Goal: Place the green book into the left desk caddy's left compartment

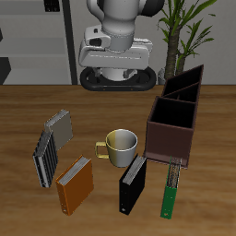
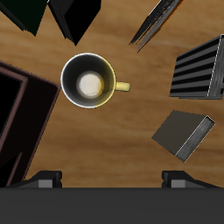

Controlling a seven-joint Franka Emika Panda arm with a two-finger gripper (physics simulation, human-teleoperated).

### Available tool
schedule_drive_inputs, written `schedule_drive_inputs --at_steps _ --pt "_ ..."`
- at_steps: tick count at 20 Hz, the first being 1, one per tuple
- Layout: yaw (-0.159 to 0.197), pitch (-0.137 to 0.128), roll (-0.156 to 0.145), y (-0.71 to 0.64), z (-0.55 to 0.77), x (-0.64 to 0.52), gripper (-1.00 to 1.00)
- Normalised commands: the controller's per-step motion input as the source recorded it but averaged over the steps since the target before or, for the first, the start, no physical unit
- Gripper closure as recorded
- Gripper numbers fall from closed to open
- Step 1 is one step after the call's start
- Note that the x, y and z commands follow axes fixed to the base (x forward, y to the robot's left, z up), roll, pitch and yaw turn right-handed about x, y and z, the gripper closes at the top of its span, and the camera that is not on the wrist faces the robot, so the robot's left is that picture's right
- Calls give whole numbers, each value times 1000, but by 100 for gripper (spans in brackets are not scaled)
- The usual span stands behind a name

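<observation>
The green book [image 1: 169, 190] stands upright near the table's front edge, just in front of the reddish-brown box [image 1: 173, 129]. It shows dark in the wrist view [image 2: 24, 12], cut by the frame edge. The left desk caddy [image 1: 185, 83] is the reddish-brown box itself, with dark compartments inside, and I can see part of it at the left edge of the wrist view. My gripper [image 1: 111, 61] hangs high above the table's back half, roughly over the mug. In the wrist view my gripper [image 2: 112, 179] has its fingertips [image 2: 45, 178] far apart, open and empty.
A yellow-rimmed mug [image 1: 121, 146] [image 2: 87, 83] stands mid-table. A black book [image 1: 134, 184] lies beside the green one. An orange-brown book [image 1: 74, 183], a striped box [image 1: 46, 152] and a grey book [image 1: 60, 126] lie on the other side. A plant [image 1: 180, 28] stands behind.
</observation>
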Motion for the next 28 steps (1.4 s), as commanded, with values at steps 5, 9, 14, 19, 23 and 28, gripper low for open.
schedule_drive_inputs --at_steps 5,9,14,19,23,28 --pt "37 -9 11 54 -44 138 -100" --pt "-13 -13 -2 115 94 297 -100" --pt "-32 -3 -22 95 101 298 -100" --pt "-40 -5 -49 253 85 532 -100" --pt "-22 -11 -5 386 8 460 -100" --pt "-37 -25 6 513 59 568 -100"
